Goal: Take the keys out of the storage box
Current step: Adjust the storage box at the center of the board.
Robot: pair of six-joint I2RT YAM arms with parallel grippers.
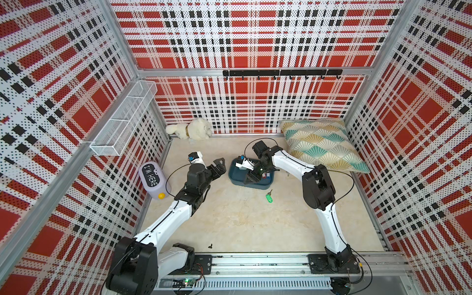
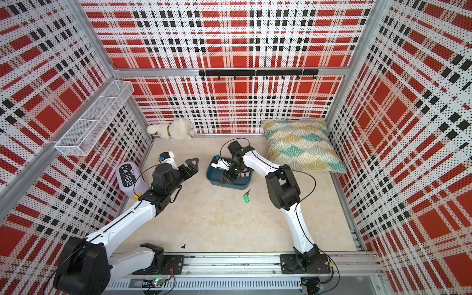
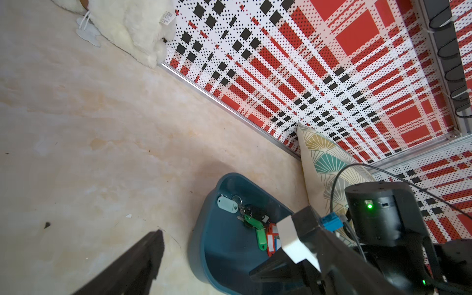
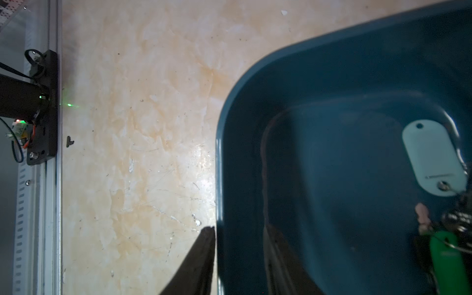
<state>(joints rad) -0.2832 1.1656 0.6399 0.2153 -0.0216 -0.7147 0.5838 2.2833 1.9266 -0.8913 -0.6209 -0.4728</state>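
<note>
**One key is laid out on the table; the others are left in the storage box.**

The green-tagged key (image 1: 268, 198) is seen on the table (image 1: 242, 224), just in front of the storage box (image 1: 233, 176). The keys (image 3: 251, 222) with pale teal, green and red-orange tags are heaped inside. The right pincer (image 1: 251, 177) is lowered over the box's front part, released, with its jaws parted. The left pincer (image 1: 221, 167) is held spread wide beside the box.

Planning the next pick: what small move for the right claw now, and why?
Probably shift the right claw along the storage box toward the keys: its open jaws straddle the box wall at the bare end, away from the clustered tags.
</note>
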